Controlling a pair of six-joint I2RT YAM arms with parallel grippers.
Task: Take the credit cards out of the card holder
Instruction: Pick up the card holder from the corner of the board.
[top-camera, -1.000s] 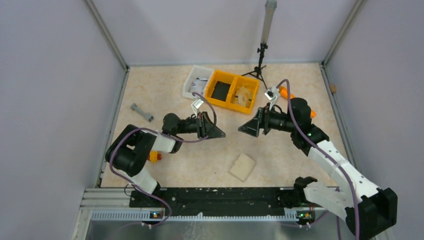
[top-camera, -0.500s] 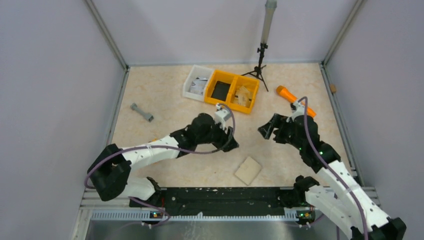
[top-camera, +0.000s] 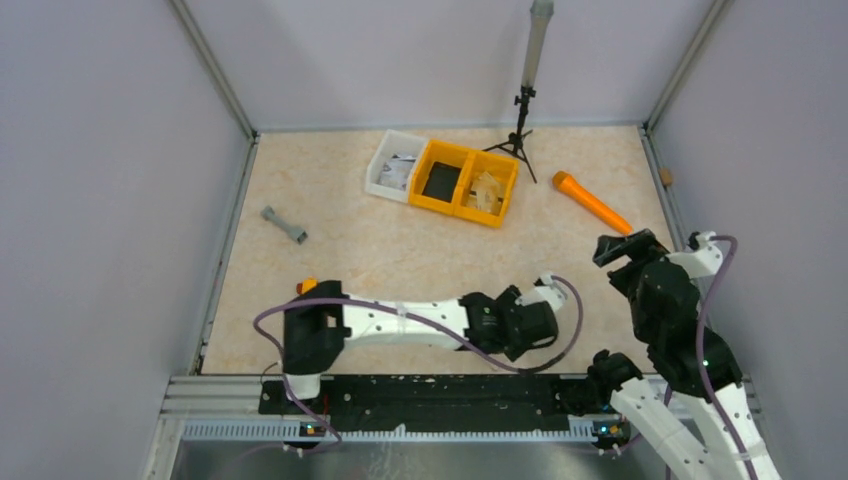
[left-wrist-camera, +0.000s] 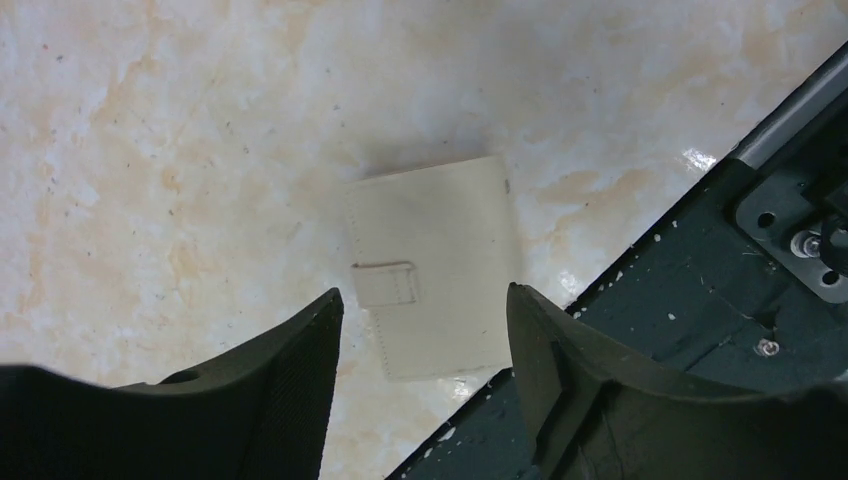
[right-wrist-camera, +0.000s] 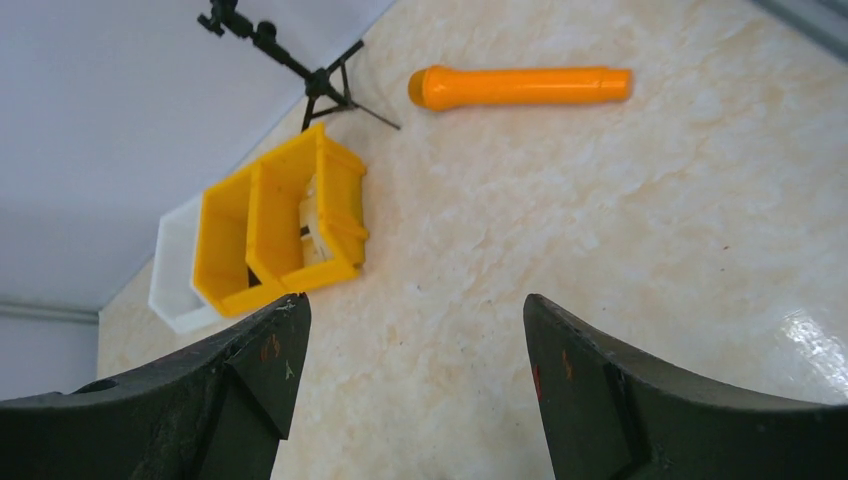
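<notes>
- My left gripper hangs directly over the card holder. It lies flat on the worktop with its tan face and small strap tab up, and shows in the gap between my two fingers.
- One corner of the card holder lies just beside the dark mounting rail at the worktop's near edge.
- From the top view my own left wrist covers the card holder completely, so only my wrist camera shows it. I cannot make out any card at its edges.
- My left gripper's fingers stand well apart, hold nothing, and I see no contact with the card holder.
- My right gripper is well off to the right, spread wide and empty. It looks out at the orange cylinder, the yellow bin and the white bin.
</notes>
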